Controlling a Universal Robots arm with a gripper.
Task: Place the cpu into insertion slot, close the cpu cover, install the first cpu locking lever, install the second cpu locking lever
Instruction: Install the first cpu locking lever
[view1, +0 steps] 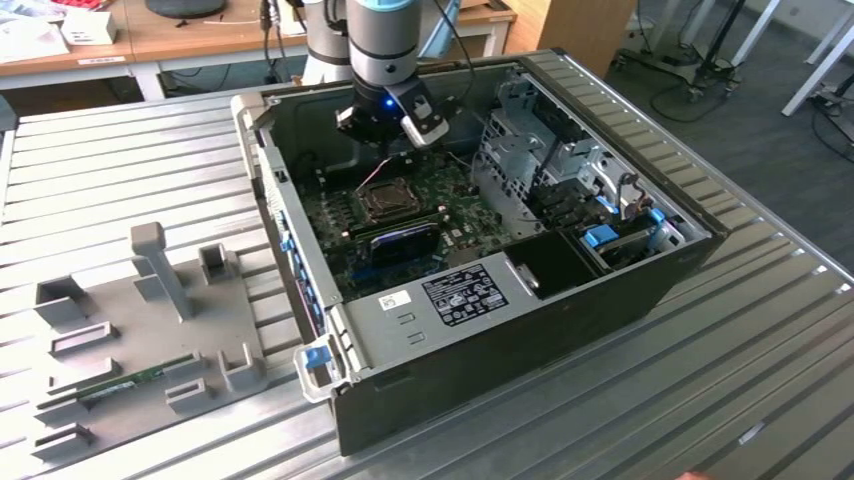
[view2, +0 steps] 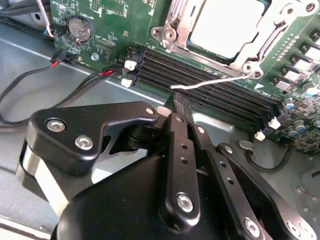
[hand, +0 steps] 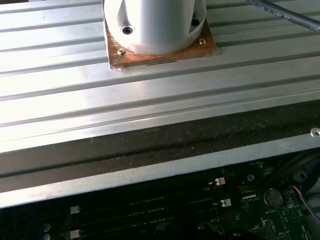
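table (view1: 120, 150) of ribbed metal carries an open computer case (view1: 627, 300), laid on its side so the green motherboard (view1: 454, 195) faces up and the arm can come at it from above. grey fixture plate (view1: 120, 340) with upright holders sits close beside it on the exterior view's left, one slim green strip lying in it.

arm (view1: 380, 30) hangs over the board's far end, pincer (view1: 387, 125) low inside the case, near the socket but not over it.

insertion slot (view1: 390, 200) sits mid-board; in the second wrist view its pale square centre reads as the cpu (view2: 227, 25) already seated, with the cpu cover (view2: 260, 50) a silvery frame around it, seemingly down flat — judged, not certain. a thin wire locking lever (view2: 210, 82) lies across the long black memory slots (view2: 200, 90), seemingly not latched.

pincer (view2: 181, 106) in the second wrist view: finger tips pressed together, closed, holding nothing i can make out, the tip just beside the lever's free end — likely set to push it.

writing: white sticker (view1: 465, 293) on the case's metal shroud, print too small to read. board silkscreen illegible.
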